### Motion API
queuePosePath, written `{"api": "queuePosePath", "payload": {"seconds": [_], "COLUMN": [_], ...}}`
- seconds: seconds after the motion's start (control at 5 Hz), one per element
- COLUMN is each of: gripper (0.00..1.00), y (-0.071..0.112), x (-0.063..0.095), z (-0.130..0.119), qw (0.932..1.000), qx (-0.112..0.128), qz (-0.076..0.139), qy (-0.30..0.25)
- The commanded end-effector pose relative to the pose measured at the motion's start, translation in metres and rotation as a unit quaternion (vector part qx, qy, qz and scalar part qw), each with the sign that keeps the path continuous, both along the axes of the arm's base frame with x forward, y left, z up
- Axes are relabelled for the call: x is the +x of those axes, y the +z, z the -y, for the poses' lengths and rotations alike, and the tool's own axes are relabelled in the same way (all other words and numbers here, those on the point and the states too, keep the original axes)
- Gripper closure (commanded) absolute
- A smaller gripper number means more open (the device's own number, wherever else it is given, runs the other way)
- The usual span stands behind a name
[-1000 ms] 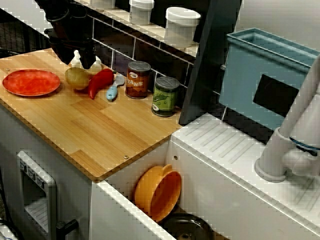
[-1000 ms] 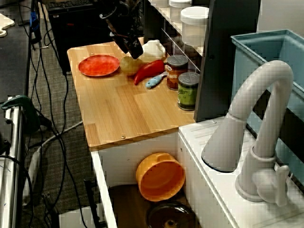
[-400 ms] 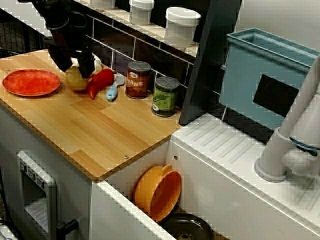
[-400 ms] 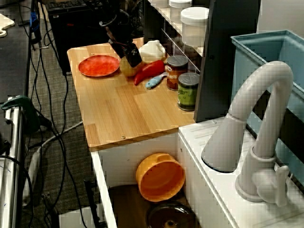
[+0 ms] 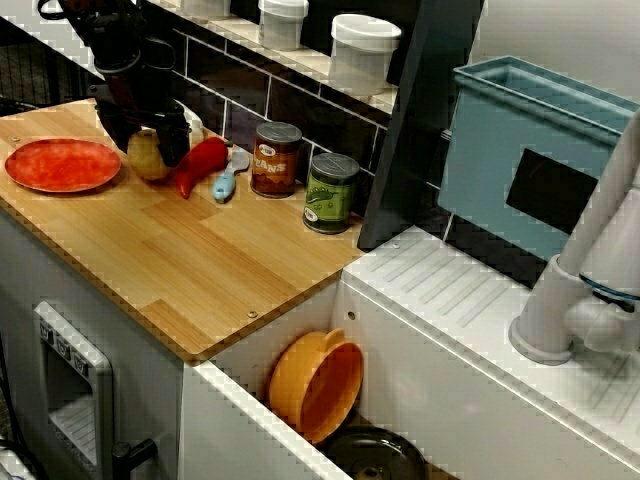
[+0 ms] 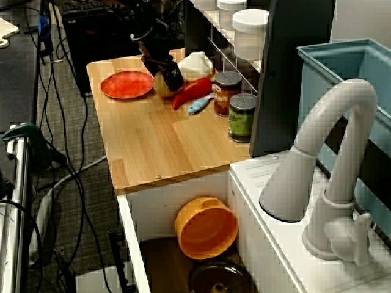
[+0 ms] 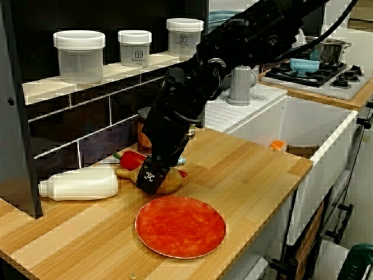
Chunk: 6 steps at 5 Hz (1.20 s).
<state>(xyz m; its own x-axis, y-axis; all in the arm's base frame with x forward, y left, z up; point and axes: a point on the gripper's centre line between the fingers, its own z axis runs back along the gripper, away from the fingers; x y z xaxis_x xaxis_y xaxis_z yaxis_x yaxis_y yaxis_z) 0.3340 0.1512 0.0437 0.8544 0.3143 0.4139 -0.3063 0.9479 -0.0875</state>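
**1. Gripper / potato**
- Gripper (image 5: 147, 146): lowered from above onto potato (image 5: 149, 161), arm slanting in from side opposite shelf.
- Fingers: spread, one each side of potato. Pad contact not resolvable in any view; no firm pinch seen.
- Potato loc.: on wooden counter (image 5: 200, 270), resting flat, between red plate (image 5: 62, 165) and red pepper (image 5: 200, 163). Just beside plate rim, touching or nearly touching pepper.
- Prob. reason for top-down straddle: neighbours close on both flanks, so little side clearance.

**2. Surroundings**
- White bottle (image 7: 78, 184): lying on its side behind potato, against tiled wall; looks checked from rolling by wall and potato.
- Blue-handled utensil (image 5: 224, 183): flat on counter, right of pepper.
- Brown can (image 5: 276, 160) and green can (image 5: 330, 193): upright at rear edge, well apart from gripper.
- Three lidded jars (image 7: 134, 48): upright in a row on shelf above.
- Orange bowl (image 5: 318, 385): in sink, tipped on edge, leaning on sink wall.
- Faucet (image 6: 330, 159): far end, well apart.

**3. Writing / labels**
- Brown can: orange lettering, approx. "BEANS"; not certain.
- Green can: pale label, text too small.
- Jars: small printed labels w/ logo, seen in view from plate end; unreadable.
- Bottle, plate: no markings seen.
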Motion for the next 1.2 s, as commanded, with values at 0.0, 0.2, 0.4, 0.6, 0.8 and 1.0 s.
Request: {"api": "queuePosePath", "payload": {"seconds": [0.0, 0.2, 0.4, 0.6, 0.8, 1.0], "gripper": [1.00, 1.00, 1.00, 1.00, 1.00, 1.00], "y": [0.010, 0.013, 0.015, 0.025, 0.038, 0.051], "x": [0.007, 0.005, 0.005, 0.004, 0.002, 0.001], "z": [-0.003, -0.002, -0.004, -0.005, -0.006, -0.005], "qw": [0.9994, 0.9992, 0.9993, 0.9995, 0.9994, 0.9983], "qx": [0.023, 0.022, 0.020, 0.005, -0.024, -0.053], "qz": [0.024, 0.032, 0.031, 0.032, 0.025, 0.022], "qy": [0.008, 0.003, 0.003, 0.002, -0.005, -0.007]}}
